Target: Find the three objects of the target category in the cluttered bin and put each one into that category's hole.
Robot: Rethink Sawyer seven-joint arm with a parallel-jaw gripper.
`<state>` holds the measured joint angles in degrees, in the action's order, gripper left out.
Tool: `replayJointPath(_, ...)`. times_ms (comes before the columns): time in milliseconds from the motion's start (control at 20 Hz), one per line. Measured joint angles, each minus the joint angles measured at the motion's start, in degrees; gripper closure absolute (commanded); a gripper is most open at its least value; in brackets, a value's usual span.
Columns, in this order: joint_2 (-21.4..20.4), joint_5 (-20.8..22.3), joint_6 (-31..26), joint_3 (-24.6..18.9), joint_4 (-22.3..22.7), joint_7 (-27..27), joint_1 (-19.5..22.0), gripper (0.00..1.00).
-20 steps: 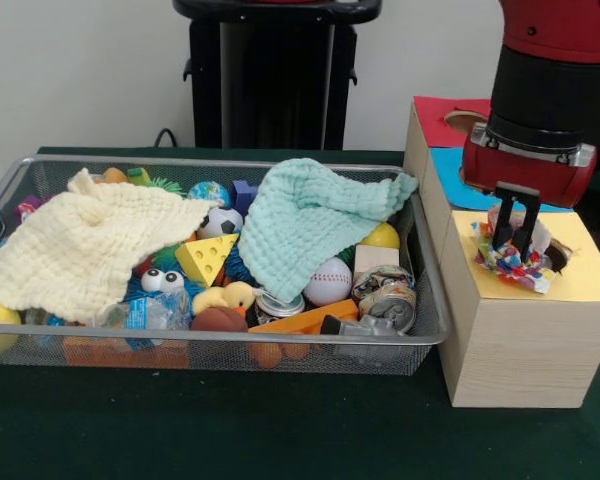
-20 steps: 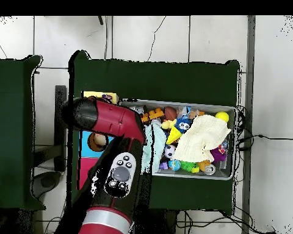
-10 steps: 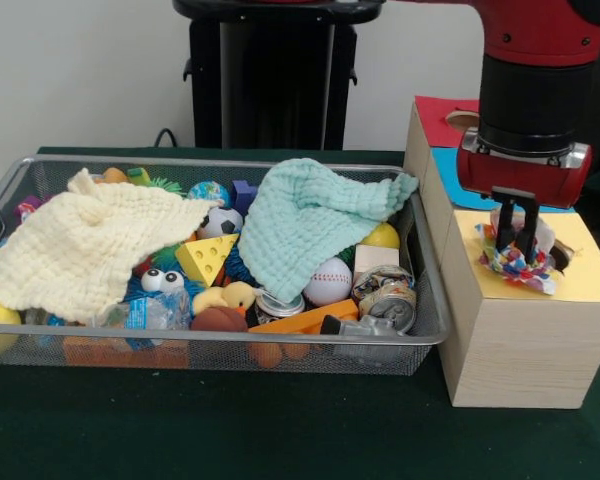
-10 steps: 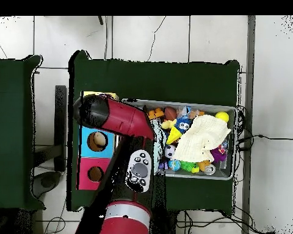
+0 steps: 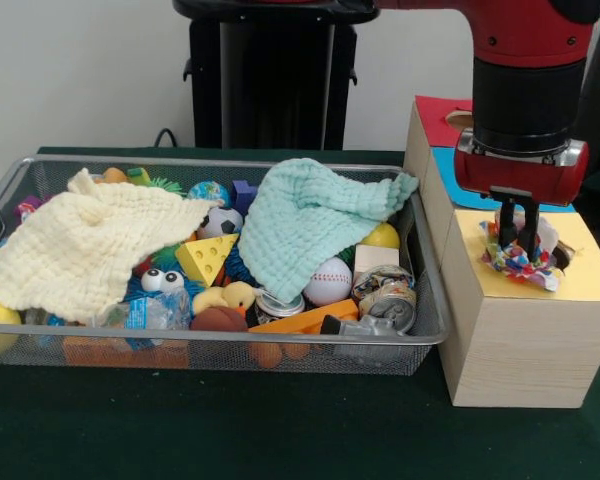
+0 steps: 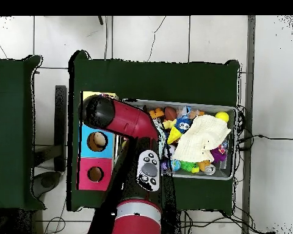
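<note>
The black two-fingered pincer (image 5: pixel 517 232) hangs at the right of the front view, under the red and black arm (image 5: pixel 525 90), with its narrow fingers (image 5: pixel 530 222) set close together and closed on a crumpled, multicoloured paper wrapper (image 5: pixel 520 256). The wrapper sits on the yellow top panel (image 5: pixel 590 270) of the pale wooden box (image 5: pixel 515 350), over that panel's hole, whose dark edge (image 5: pixel 559 259) just shows at the wrapper's right side. Whether the wrapper rests on the panel or is only held against it cannot be told.

Behind the yellow panel, higher in the frame, lie a blue panel (image 5: pixel 445 175) and a red panel (image 5: pixel 438 118) with its own round hole (image 5: pixel 463 121). In the overhead view the arm (image 6: pixel 121 119) covers the yellow end of the box, leaving the blue hole (image 6: pixel 97 141) and the red hole (image 6: pixel 95 174) uncovered.

To the left of the box in the front view stands the grey wire mesh bin (image 5: pixel 230 350) on the dark green table cover (image 5: pixel 230 430). A pale yellow knitted cloth (image 5: pixel 85 245) is spread over its left half and a mint green knitted cloth (image 5: pixel 315 215) over the right half. Between and below them lie a yellow cheese wedge (image 5: pixel 206 258), a small soccer ball (image 5: pixel 221 222), a white baseball (image 5: pixel 329 281), a yellow rubber duck (image 5: pixel 226 297) and a crushed metal can (image 5: pixel 387 297).
</note>
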<state>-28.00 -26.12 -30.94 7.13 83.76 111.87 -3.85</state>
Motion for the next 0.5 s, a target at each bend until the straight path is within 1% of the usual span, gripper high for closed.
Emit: replayJointPath(500, 0.15, 0.00, 0.00, -0.83, 1.36, 0.00, -0.76, 1.00)
